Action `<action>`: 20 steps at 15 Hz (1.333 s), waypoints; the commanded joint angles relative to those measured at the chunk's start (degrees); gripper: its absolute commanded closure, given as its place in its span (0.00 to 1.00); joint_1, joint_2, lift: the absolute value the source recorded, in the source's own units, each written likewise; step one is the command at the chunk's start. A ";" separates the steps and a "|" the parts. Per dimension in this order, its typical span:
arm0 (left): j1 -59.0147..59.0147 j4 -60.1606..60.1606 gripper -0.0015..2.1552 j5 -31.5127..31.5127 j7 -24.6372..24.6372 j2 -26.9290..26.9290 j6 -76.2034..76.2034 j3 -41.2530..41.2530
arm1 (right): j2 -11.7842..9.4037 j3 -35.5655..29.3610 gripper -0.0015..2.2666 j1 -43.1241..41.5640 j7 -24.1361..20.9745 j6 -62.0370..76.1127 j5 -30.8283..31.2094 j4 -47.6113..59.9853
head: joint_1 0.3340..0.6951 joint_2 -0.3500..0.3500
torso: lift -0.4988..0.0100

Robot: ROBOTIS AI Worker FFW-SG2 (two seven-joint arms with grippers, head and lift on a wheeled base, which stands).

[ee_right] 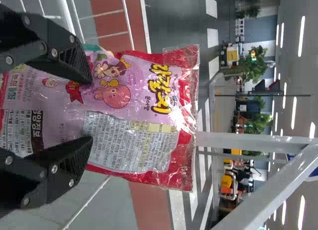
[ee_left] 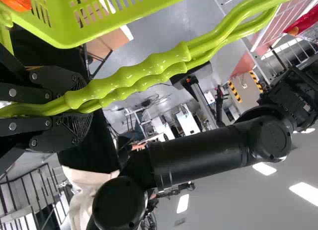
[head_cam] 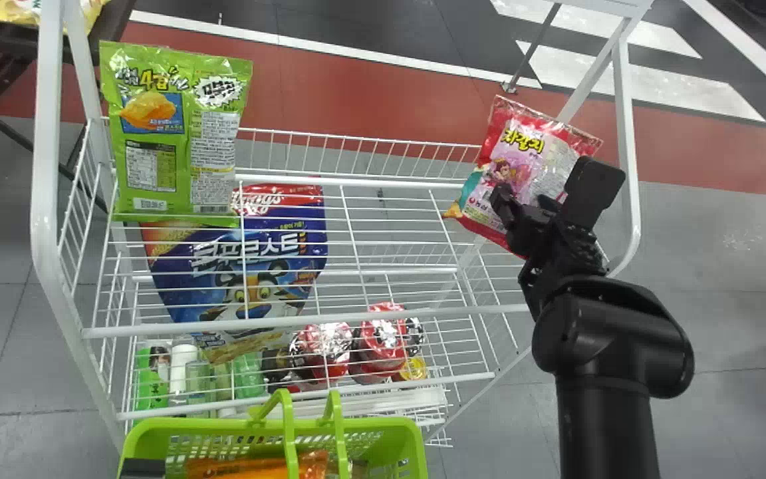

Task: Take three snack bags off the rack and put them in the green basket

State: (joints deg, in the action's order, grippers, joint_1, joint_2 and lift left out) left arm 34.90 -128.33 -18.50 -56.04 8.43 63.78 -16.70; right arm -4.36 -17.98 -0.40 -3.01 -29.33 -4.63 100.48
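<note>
right gripper (jaws half open) closes on the red snack bag while left gripper clamps the green basket's handles.

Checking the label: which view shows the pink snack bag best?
Right wrist view: the pink snack bag is close, printed face toward camera. Head view: smaller, partly behind the right gripper. Left wrist view: a cut-off part.

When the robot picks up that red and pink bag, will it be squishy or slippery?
Probably squishy and light, as the red and pink bag looks puffed and wrinkled. It may be slippery too, since it shines. Its flat end seam might bend easily.
</note>
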 commanded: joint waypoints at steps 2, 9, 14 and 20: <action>-0.09 0.01 0.72 -0.04 0.05 0.00 -0.01 0.09 | 0.05 0.66 0.99 2.07 0.37 3.70 -0.55 1.47 | 1.00 0.00 | 0.95; -1.24 0.27 0.72 -0.66 0.23 0.09 0.35 0.36 | 0.67 1.10 0.99 15.08 4.33 2.47 -7.14 19.40 | 1.00 0.00 | 0.95; -2.29 0.71 0.72 -1.36 0.49 0.09 1.22 0.80 | 0.85 -0.31 0.99 30.81 9.25 1.77 -15.49 36.10 | 1.00 0.00 | 0.95; -2.55 0.62 0.72 -1.36 0.84 0.00 1.22 0.62 | 0.76 -2.06 0.96 31.87 10.57 -0.34 -16.11 37.42 | 1.00 0.00 | 0.95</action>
State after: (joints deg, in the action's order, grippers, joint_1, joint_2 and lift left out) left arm 32.53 -127.77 -19.89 -55.25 8.45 64.96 -15.96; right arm -3.62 -19.62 32.13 7.24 -28.90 -20.60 138.34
